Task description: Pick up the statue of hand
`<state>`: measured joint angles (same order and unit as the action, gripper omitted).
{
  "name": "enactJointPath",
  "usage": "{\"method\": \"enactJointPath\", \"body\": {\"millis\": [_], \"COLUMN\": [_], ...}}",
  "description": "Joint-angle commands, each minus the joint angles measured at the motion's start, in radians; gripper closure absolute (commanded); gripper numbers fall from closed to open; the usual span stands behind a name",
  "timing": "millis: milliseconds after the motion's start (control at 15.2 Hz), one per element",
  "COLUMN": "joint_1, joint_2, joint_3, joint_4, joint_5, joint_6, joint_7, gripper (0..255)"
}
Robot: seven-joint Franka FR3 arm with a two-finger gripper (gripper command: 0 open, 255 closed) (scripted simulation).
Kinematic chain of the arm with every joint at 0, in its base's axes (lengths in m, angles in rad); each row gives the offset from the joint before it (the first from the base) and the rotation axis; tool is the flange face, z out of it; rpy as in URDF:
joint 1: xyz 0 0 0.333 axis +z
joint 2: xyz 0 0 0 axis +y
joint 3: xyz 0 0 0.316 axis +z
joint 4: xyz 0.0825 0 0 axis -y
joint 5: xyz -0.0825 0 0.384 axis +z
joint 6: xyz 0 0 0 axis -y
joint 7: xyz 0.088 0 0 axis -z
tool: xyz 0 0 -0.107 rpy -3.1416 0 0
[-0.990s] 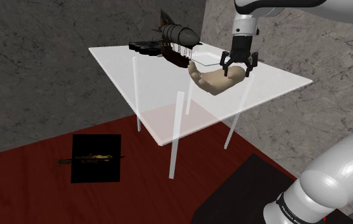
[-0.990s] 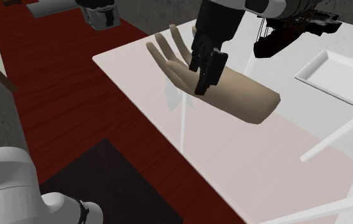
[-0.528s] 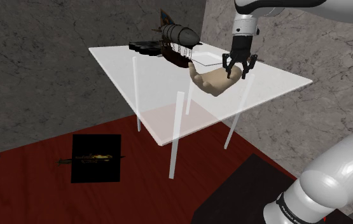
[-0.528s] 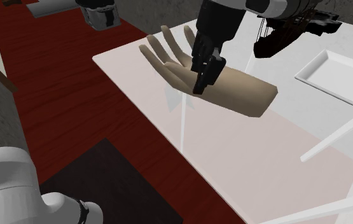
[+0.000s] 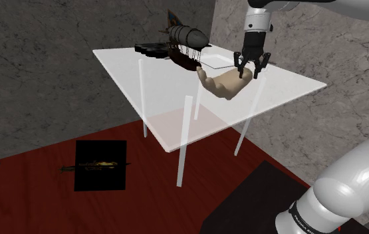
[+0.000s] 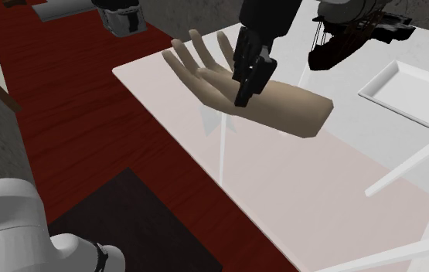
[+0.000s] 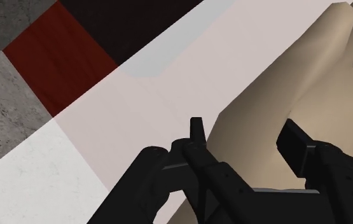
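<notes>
**Statue of Hand in Robot's Grasp**

The black pincer [image 6: 245, 91] is clamped across the tan hand statue [image 6: 294, 108] near its wrist, above the pale counter [image 6: 297, 193]. The grasp looks secured. What appears left is lifting it well clear.

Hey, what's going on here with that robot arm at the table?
The arm's black gripper is shut on a tan hand statue, clasping it near the wrist, over a white table. The statue seems to be just off the tabletop, though that is hard to tell. A dark model ship stands farther back.
</notes>
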<state>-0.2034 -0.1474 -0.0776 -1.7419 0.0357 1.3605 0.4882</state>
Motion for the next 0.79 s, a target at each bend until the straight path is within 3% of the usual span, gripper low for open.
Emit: {"method": "enactJointPath", "body": {"millis": [0,726], "joint_1": [0.001,0.001], "joint_2": [0.008,0.053], "joint_3": [0.001,-0.002], "joint_4": [0.037,0.216], "joint_5": [0.001,0.005], "joint_6": [-0.030,-0.164], "joint_7": [0.001,0.004], "gripper": [255,255]}}
